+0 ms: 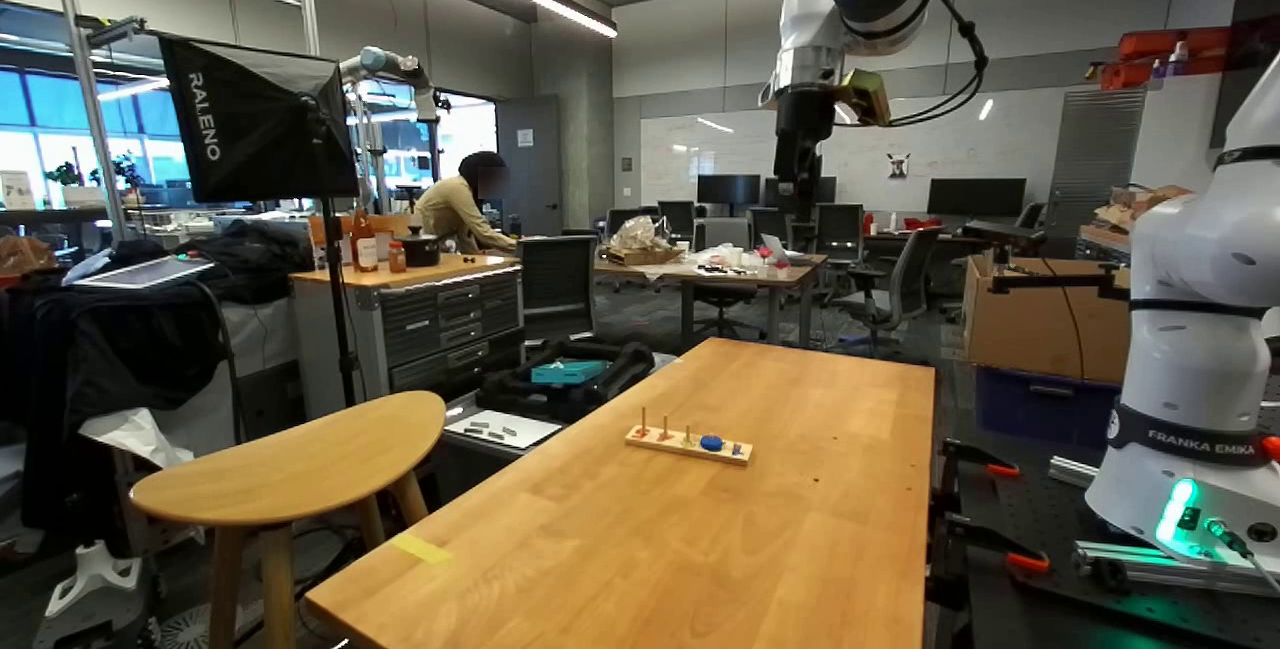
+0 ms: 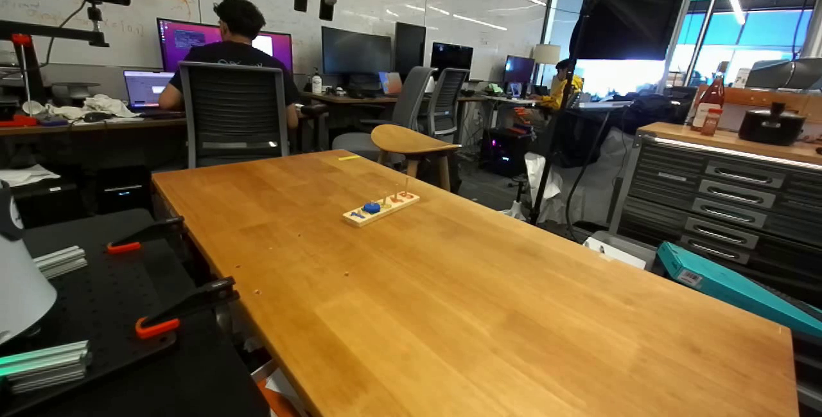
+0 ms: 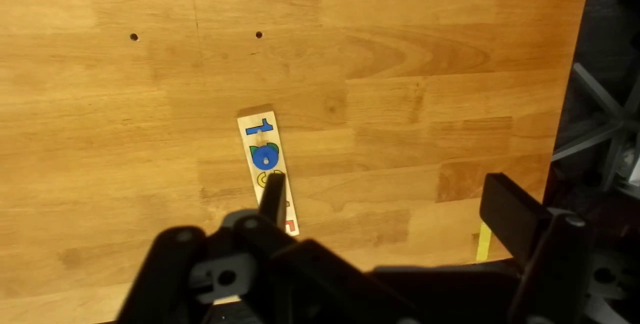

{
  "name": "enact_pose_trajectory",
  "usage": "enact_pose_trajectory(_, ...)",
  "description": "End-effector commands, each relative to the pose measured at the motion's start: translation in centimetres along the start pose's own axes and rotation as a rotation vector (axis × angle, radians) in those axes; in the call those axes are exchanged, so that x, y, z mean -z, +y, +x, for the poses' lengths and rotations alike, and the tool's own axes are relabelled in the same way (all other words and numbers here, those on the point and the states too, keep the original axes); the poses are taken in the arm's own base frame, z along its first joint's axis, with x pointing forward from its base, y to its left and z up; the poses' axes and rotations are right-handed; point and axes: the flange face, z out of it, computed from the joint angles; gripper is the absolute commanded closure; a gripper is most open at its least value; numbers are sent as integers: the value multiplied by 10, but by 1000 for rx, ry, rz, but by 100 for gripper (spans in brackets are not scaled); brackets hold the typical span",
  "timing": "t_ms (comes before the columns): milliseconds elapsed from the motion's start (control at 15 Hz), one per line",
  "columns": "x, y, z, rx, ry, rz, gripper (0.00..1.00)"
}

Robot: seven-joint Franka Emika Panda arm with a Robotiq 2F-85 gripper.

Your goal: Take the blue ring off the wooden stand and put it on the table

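Observation:
The blue ring sits on a peg of the wooden stand, over the second numbered place, in both exterior views [image 1: 711, 443] [image 2: 371, 207] and in the wrist view [image 3: 257, 158]. The wooden stand [image 1: 688, 448] is a long narrow board with several upright pegs and painted numbers; it lies on the wooden table [image 1: 780, 539], and it also shows in the wrist view [image 3: 249, 138]. My gripper [image 2: 313, 8] is high above the table, apart from the stand. In the wrist view its fingers [image 3: 384, 184] are wide apart with nothing between them. One finger hides part of the stand's far-numbered end.
A yellow tape strip [image 1: 423, 548] is on the table near a corner. A wooden stool [image 1: 300, 459] stands beside the table's long edge. Black clamps with orange tips [image 2: 157, 327] sit along the robot-side edge. A softbox lamp [image 1: 260, 119] stands beyond the stool.

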Motion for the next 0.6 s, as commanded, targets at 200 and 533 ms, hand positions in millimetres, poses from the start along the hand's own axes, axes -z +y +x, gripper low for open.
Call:
enact_pose_trajectory(200, -57, 66, 64, -88, 56, -5, 0)
enact_pose_trajectory(533, -136, 110, 93, -116, 22, -27, 0)
